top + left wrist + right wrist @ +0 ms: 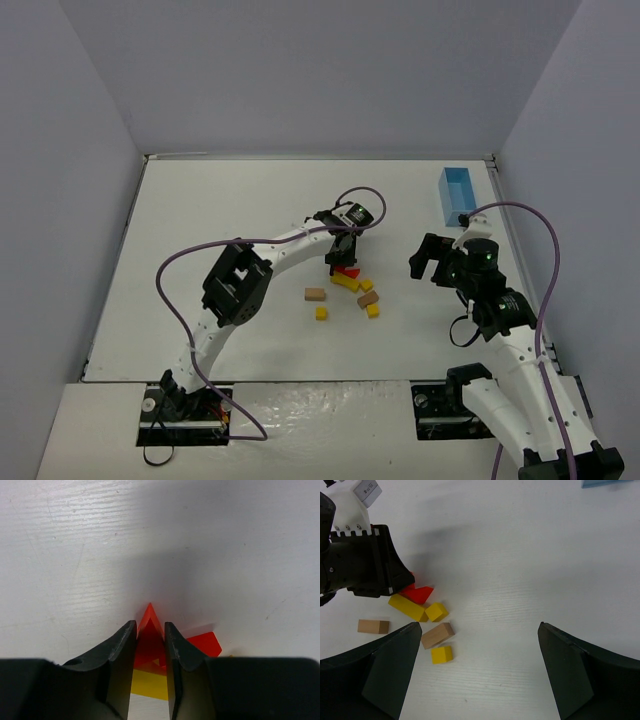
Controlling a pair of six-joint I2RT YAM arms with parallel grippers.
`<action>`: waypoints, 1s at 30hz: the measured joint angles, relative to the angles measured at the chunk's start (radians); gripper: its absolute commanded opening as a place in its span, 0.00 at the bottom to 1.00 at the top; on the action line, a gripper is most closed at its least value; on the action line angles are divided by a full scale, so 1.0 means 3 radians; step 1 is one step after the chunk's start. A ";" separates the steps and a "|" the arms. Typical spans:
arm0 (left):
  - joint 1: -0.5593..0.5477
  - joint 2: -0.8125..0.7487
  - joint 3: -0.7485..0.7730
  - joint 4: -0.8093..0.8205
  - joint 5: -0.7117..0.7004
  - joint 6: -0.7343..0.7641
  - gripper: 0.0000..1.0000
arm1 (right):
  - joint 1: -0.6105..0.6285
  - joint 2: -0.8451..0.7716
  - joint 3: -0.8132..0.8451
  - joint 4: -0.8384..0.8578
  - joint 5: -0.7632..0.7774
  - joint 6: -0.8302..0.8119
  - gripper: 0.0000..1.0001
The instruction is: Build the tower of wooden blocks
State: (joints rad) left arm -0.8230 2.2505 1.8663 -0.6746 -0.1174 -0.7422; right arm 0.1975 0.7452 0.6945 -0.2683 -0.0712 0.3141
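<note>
Left tool [150,626] pinches one red wedge [149,647], second wedge [205,644] beside (right tool [479,626] spread apart)

No legible text, brand, number or sign in any view. Only a small white label [368,488] on the left arm's white wrist housing [347,510], caught by the right wrist camera, with faint dark print too small and blurred to read
</note>
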 measured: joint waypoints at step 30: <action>0.0037 -0.1467 -0.2977 0.1993 -0.2259 0.0213 0.00 | 0.0091 0.0077 -0.0004 0.0056 -0.0062 0.0000 1.00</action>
State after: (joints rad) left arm -0.8119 1.8103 0.9731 -0.0768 -0.7952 -0.6782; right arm 0.2249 0.7685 0.6933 -0.2516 -0.0898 0.3141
